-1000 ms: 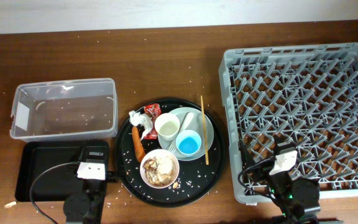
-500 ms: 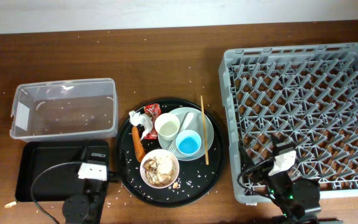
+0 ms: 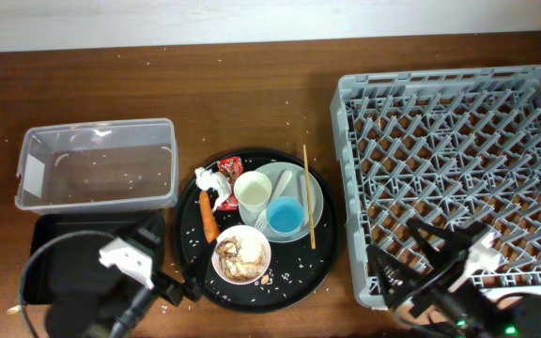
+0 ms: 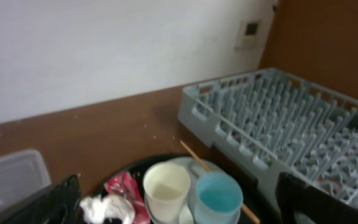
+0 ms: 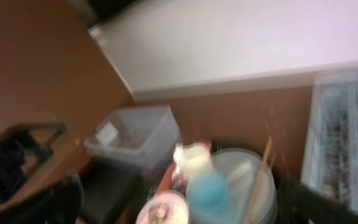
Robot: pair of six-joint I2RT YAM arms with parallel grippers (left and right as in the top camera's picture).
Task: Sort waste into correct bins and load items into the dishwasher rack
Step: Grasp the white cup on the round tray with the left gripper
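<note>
On the round black tray lie a grey-green plate holding a white cup, a blue cup and a white utensil. Chopsticks rest on the plate's right rim. A white bowl holds brown scraps. Tissue, red wrapper and carrot lie to the left. My left gripper is open and empty at the tray's front left. In its wrist view the gripper faces the white cup and blue cup. My right gripper is open over the rack's front left corner.
The clear box stands at the left, and the shallow black tray lies in front of it. Rice grains are scattered over the table and the round tray. The right wrist view is blurred; it shows the blue cup and the clear box.
Both arms have risen and tilted. The left gripper has swung right toward the round tray. The right gripper has turned left toward the tray, and its fingers now show open.
</note>
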